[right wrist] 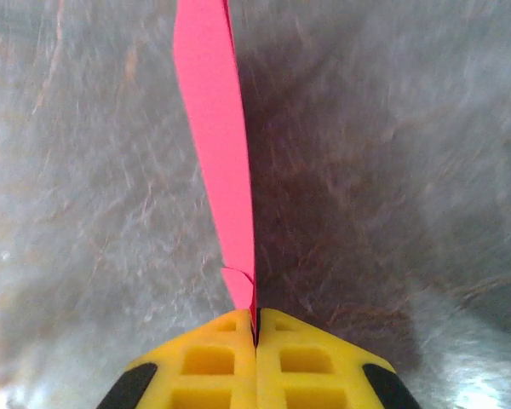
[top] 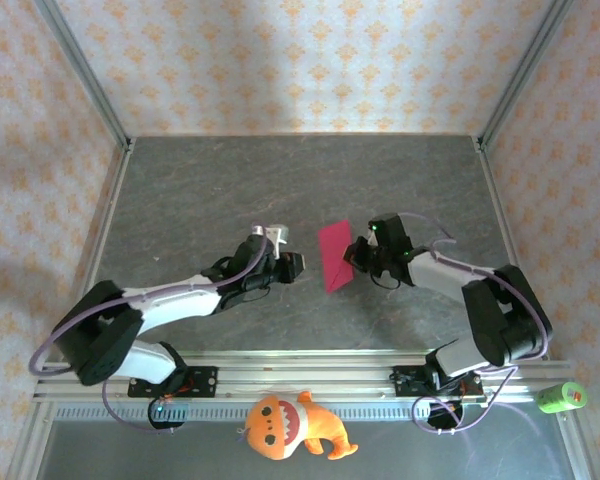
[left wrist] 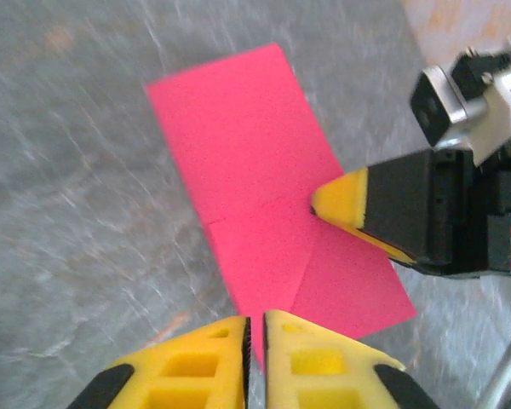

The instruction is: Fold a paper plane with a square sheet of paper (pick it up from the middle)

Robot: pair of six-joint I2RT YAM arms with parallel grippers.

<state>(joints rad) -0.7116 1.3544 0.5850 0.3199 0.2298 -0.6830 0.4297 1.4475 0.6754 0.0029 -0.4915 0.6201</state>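
The square sheet of paper is a narrow magenta-pink rectangle with a slanted crease near the middle of the table. My right gripper is shut on its right edge. In the right wrist view the paper runs edge-on away from the closed fingertips. The left wrist view faces the paper flat on, with the right gripper's yellow finger on its edge. My left gripper sits at the paper's near corner, its jaws a narrow slit apart with the corner showing in the slit. From above it lies just left of the sheet.
The grey stone-pattern table is walled by patterned panels on three sides. An orange plush toy lies in front of the rail between the arm bases. A green cylinder lies at the front right corner.
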